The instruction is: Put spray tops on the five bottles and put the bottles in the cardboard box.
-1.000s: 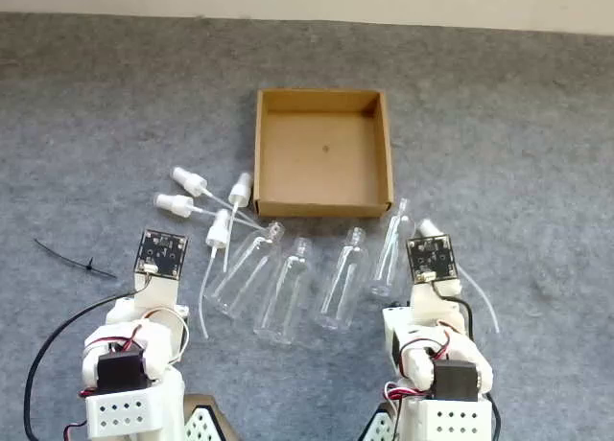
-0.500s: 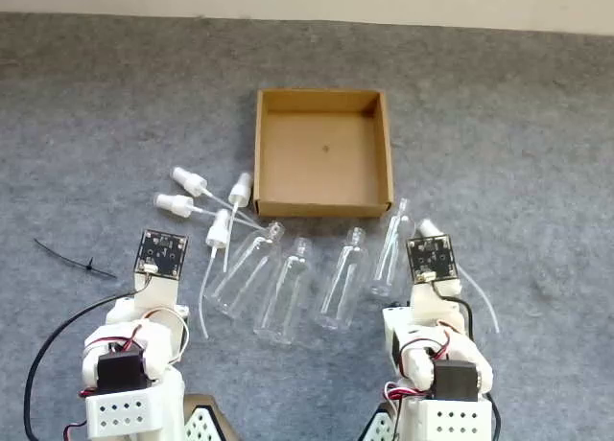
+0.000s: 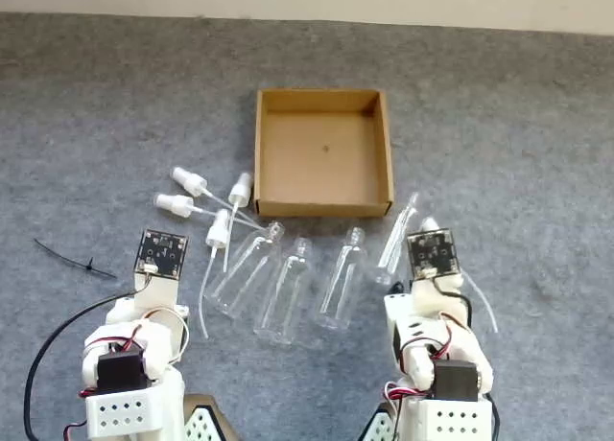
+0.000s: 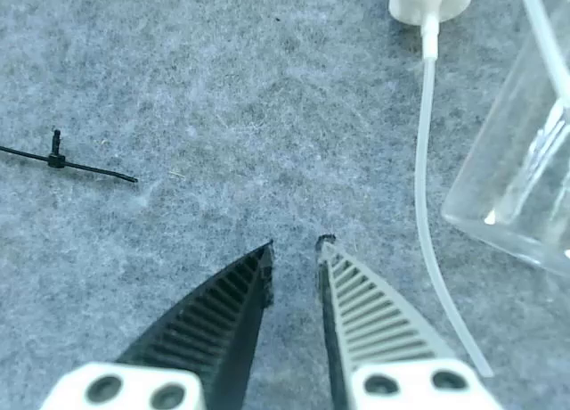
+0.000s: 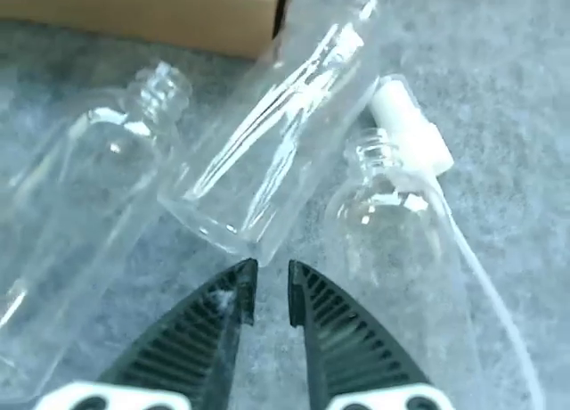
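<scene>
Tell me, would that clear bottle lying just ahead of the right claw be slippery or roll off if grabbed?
Probably light: the bottle is see-through and looks empty. Its glossy wall could slip in the right gripper. It lies on its side, so a nudge may roll it, though the fuzzy grey mat should slow it.

Square bottle (image 4: 521,151): only one end is seen; the rest is cut off by the picture's edge.
Cable tie (image 4: 56,159): one end runs out of the picture.
Cardboard box (image 5: 142,13): only a strip of one wall and a corner.
Round bottle (image 5: 80,187): its lower part is cut off.
Spray top (image 3: 429,224): in the high view mostly covered by the right arm (image 3: 432,257).
</scene>
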`<action>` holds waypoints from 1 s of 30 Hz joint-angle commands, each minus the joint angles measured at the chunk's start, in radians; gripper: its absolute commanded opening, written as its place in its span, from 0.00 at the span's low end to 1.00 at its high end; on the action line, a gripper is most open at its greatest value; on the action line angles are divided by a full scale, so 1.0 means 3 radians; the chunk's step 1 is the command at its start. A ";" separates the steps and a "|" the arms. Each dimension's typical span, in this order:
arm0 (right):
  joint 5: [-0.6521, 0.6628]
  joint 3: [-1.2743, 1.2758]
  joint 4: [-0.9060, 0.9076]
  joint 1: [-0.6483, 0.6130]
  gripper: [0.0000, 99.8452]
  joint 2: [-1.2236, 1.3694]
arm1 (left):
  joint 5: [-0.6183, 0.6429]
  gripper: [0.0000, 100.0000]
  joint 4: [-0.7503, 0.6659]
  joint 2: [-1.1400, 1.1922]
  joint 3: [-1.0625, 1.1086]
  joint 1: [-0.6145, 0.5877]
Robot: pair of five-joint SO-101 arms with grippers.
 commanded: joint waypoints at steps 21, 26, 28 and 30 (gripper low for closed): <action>0.0205 -0.1368 0.0381 0.0376 0.04 0.0974 | -0.0010 0.09 0.0026 -0.0038 0.0064 -0.0033; 0.0082 -0.2386 0.0591 0.0376 0.13 0.2473 | -0.0010 0.09 0.0026 -0.0038 0.0064 -0.0033; 0.0077 -0.2841 0.0713 0.0361 0.19 0.3061 | -0.0010 0.09 0.0026 -0.0038 0.0064 -0.0033; 0.0082 -0.3291 0.0831 0.0361 0.23 0.3608 | -0.0010 0.09 0.0026 -0.0038 0.0064 -0.0033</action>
